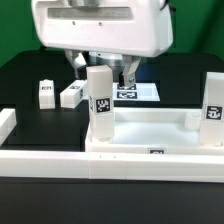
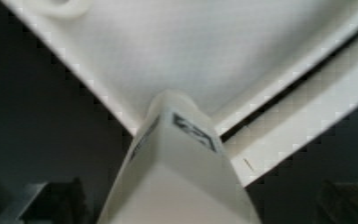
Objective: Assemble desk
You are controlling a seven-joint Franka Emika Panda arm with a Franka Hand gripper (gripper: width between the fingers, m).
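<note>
Bench [image 1: 25, 75]: black, carries everything; the parts lie apart, so each can be reached on its own
Arm [image 1: 100, 25]: hangs over the back of the desk top, above the corner being worked
Border rail [image 1: 50, 160]: long white bar along the front; the tray sits against it, probably so it cannot slide while a leg is pushed in
Desk top [image 1: 150, 128]: shallow white tray just behind the rail, sockets facing up so the legs go in from above
Marker board [image 1: 140, 92]: flat on the bench behind the tray
Standing leg [image 1: 100, 100]: upright at the tray's corner on the exterior view's left
Second standing leg [image 1: 213, 105]: upright at the corner on the exterior view's right
Loose leg [image 1: 45, 92]: lying on the bench, waiting
Other loose leg [image 1: 72, 94]: lying just beside it
Fingers [image 1: 127, 72]: spread wide by the standing leg's head, holding nothing; the wrist view shows dark gaps either side of that leg [image 2: 172, 160]
</note>
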